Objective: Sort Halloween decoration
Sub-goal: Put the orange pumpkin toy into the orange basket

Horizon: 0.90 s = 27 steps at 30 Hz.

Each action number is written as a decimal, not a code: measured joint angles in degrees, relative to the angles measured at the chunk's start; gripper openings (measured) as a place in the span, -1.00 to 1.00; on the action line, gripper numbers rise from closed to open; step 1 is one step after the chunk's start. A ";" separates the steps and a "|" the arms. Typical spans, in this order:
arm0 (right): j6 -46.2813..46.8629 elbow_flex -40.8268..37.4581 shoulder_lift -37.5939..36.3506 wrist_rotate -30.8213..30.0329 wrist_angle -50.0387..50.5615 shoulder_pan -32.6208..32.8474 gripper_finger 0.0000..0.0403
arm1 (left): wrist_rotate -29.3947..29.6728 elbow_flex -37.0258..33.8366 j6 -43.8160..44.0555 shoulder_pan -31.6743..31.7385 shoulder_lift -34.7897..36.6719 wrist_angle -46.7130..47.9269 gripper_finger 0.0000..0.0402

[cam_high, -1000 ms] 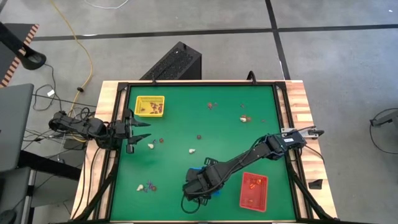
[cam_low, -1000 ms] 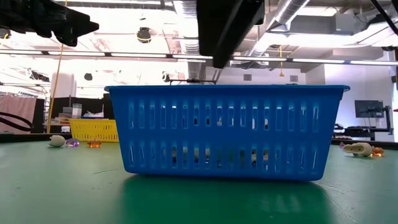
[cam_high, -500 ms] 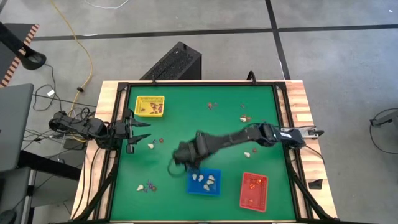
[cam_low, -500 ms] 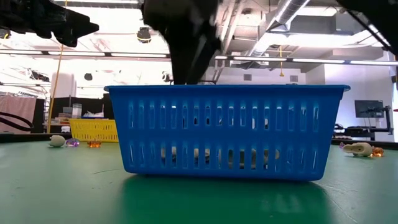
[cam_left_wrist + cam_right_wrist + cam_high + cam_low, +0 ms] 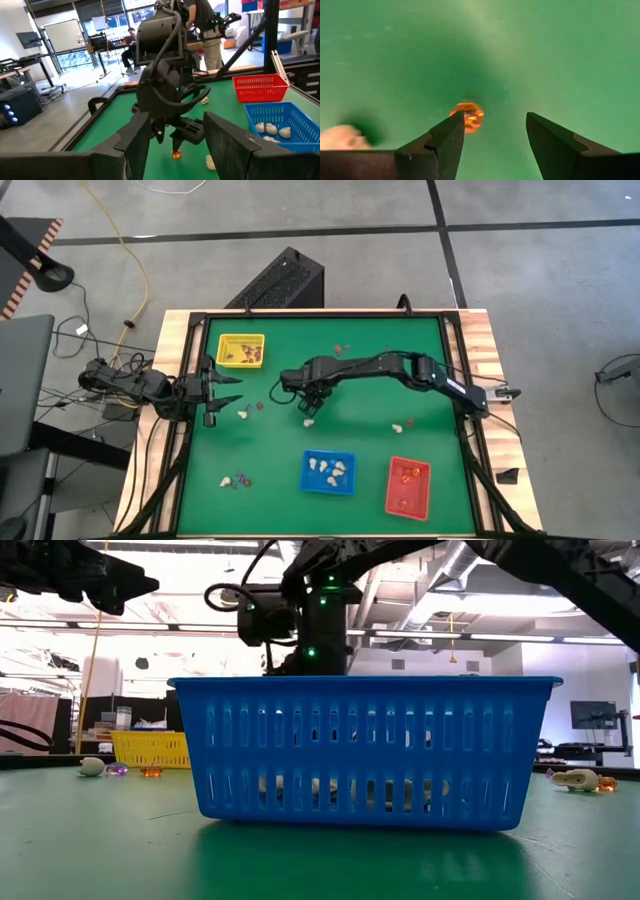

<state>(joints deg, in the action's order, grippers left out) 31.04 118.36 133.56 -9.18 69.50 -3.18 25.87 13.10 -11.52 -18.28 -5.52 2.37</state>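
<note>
One orange trinket (image 5: 468,116) lies on the green table (image 5: 370,370) just below the right gripper (image 5: 492,134), near the inner edge of one finger. The jaws stand wide apart and hold nothing. The piece looks small, hard, light and glossy, so it probably slips or skids if pinched off-centre. The grip should centre on it and close across its widest part. A cream trinket (image 5: 340,137) lies close beside. The left gripper (image 5: 228,389) waits open and empty at the table's left edge.
</note>
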 joint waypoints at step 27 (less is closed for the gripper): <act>-1.60 -8.19 -0.66 5.02 -8.16 -0.74 0.21 | 0.00 -0.02 -0.32 0.00 0.00 -0.04 -0.14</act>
<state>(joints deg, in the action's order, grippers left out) 29.45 110.17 132.90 -4.16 61.34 -3.92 25.87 13.09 -11.84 -18.28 -5.52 2.33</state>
